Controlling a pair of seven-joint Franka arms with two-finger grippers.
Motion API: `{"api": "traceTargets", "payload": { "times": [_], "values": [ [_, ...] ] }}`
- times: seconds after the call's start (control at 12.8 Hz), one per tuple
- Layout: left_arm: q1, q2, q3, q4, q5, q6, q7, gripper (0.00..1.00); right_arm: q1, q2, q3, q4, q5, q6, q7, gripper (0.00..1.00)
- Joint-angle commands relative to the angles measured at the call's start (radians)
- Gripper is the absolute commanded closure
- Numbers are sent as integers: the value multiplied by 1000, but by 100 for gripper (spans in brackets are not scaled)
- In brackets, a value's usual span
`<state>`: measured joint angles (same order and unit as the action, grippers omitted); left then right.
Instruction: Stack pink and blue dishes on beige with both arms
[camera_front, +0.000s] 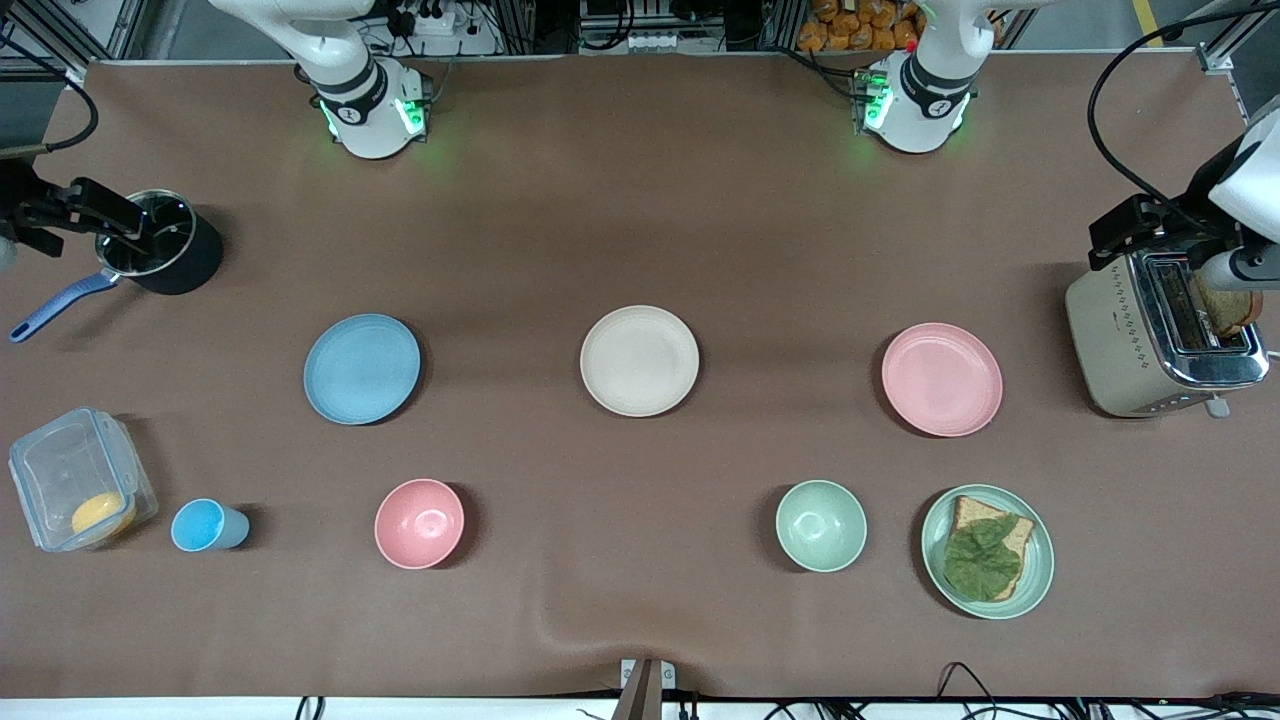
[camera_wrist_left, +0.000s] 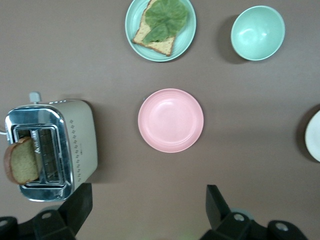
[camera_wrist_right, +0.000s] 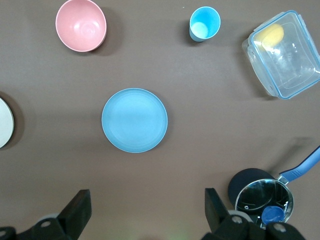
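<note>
Sitting untouched in a row across mid-table: blue plate toward the right arm's end, beige plate in the middle, pink plate toward the left arm's end, all well apart, nothing stacked. Left gripper hangs high over bare table with the pink plate in its wrist view; fingers spread wide, nothing between them. Right gripper same story over the blue plate's area, fingers wide apart and empty. Both grippers show in the wrist views; front view has them at its side edges and the arm bases at the top edge. Nearer the front camera than the plates: blue cup, pink bowl, green bowl, and green plate carrying bread with a leaf on it. Clear lidded box with something yellow inside sits beside the blue cup at the right arm's end. Dark pot with a blue handle is farther back on that end. Toaster at the left arm's end, a bread slice sticking out of a slot.
</note>
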<state>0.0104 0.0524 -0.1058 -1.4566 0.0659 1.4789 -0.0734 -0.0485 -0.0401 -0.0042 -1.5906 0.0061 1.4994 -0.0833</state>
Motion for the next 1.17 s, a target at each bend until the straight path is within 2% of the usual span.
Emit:
{"api": "traceTargets", "payload": {
  "times": [0.0,0.23,0.39,0.55,0.62,0.86,1.09],
  "values": [
    [6,-8,-3,12,31,-23,14,0,4,0,1,3,14,-2,10,0],
    [6,-9,0,13,37,-31,11,0,4,0,1,3,14,-2,10,0],
    [6,-6,-5,2,87,-31,12,0,4,2,0,3,14,-2,10,0],
    [9,0,-3,-63,89,-45,15,0,4,2,0,3,14,-2,10,0],
    [32,0,-3,-118,87,-4,14,0,4,3,1,1,14,-2,10,0],
    [184,-5,-9,-278,60,205,46,0,-2,11,0,-34,14,18,8,0],
    [213,12,-9,-410,51,369,26,0,-2,41,-2,-123,12,103,8,0]
  ]
}}
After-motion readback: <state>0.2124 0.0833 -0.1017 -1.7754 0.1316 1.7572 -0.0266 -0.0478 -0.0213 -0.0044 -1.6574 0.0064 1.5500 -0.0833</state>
